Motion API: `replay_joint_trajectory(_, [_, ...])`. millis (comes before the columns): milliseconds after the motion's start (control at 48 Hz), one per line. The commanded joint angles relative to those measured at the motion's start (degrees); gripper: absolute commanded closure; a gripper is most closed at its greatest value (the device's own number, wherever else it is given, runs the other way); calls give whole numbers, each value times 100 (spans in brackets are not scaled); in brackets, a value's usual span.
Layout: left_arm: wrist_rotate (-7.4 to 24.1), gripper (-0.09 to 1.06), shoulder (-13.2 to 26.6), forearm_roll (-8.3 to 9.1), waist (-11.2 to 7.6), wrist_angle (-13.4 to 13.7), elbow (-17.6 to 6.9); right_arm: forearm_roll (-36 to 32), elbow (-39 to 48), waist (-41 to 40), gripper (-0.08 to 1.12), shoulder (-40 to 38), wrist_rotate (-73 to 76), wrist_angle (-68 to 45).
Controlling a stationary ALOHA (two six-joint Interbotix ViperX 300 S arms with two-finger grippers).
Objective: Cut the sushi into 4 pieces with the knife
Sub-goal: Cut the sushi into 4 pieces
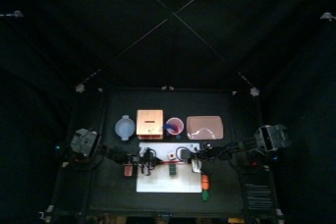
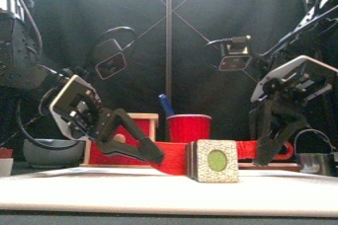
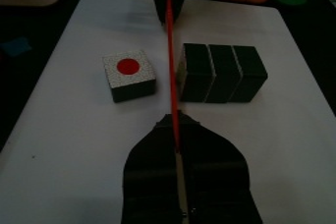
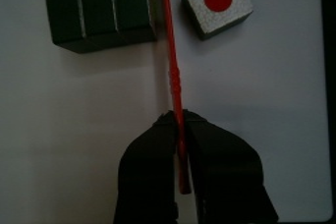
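left hand (image 3: pixel 175 125): jaws closed on the red knife (image 3: pixel 171 51).
knife: thin, stiff and light, probably plastic. The blade lies in the gap between the loose piece (image 3: pixel 129 77) and the roll (image 3: pixel 223 73).
roll: three dark green blocks joined together, on the white board (image 3: pixel 79 41). It looks light and likely to slide, so press straight down at a seam.
right hand (image 4: pixel 179 120): jaws also closed on a red handle, seemingly the other end of the same knife.
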Motion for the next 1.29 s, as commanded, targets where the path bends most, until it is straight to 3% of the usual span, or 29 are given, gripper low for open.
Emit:
replay_joint_trajectory(21, [9, 86, 167, -97, 176, 88, -114, -9, -176, -70, 100, 44, 9, -79])
replay_joint_trajectory(146, [18, 86, 158, -97, 378, 149, -141, -26, -167, -202, 100, 53, 9, -62])
replay_joint_trajectory(333, [185, 86, -114, 35, 686, 255, -105, -88, -185, -457, 100, -114, 9, -26])
replay_joint_trajectory(625, [721, 86, -879, 35, 747, 633, -79, -132, -308, -457, 100, -598, 9, 211])
replay_joint_trajectory(750, [800, 86, -1222, 35, 650, 694, -79, -105, -396, -308, 100, -817, 9, 369])
replay_joint_trajectory(938, [800, 86, -1512, 35, 290, 694, -97, -97, -378, 44, 100, -1055, 9, 457])
replay_joint_trajectory(1062, [791, 87, -1433, 26, 53, 694, -149, -53, -369, 211, 100, -1081, 18, 431])
replay_joint_trajectory(1292, [782, 87, -1116, -53, -176, 694, -264, 0, -369, 343, 100, -993, 18, 334])
